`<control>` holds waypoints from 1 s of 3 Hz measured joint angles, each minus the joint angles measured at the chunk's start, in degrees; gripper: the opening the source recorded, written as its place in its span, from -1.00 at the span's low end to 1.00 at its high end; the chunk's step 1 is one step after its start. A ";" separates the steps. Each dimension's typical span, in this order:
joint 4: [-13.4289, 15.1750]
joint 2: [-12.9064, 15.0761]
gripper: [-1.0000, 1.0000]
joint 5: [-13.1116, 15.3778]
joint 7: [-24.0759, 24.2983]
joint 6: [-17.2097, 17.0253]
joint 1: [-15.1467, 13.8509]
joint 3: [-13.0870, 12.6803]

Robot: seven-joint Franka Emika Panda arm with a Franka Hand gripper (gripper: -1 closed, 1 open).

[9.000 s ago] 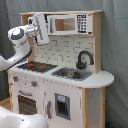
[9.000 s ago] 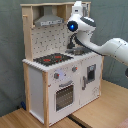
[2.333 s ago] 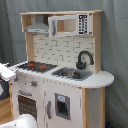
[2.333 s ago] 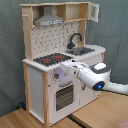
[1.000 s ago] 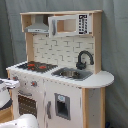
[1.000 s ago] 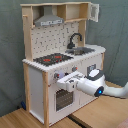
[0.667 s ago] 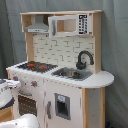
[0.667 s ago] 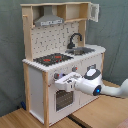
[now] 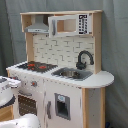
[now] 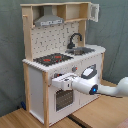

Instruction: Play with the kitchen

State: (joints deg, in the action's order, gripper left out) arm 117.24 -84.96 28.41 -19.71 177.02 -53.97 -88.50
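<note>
The toy kitchen (image 10: 60, 65) stands on a wooden table (image 10: 100, 112) before a grey curtain (image 10: 11, 60). In the second exterior view, the end effector (image 10: 59, 81) sits against its front, at the left stove knob, below the hob (image 10: 52, 59); tap (image 10: 75, 39) and sink (image 10: 81, 50) lie above and beyond it. The white arm (image 10: 100, 86) reaches in level from the second exterior view's right. Whether the fingers are spread or pressed together cannot be told.
</note>
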 joint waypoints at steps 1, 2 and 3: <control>0.08 0.00 -1.00 0.00 0.13 0.00 0.00 -0.01; 0.51 0.01 -1.00 0.00 2.29 0.05 0.04 -0.02; 0.50 0.05 -1.00 -0.02 8.16 0.09 0.04 -0.03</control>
State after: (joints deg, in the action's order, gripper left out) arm 117.74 -84.91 28.39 -11.55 177.10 -53.94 -88.52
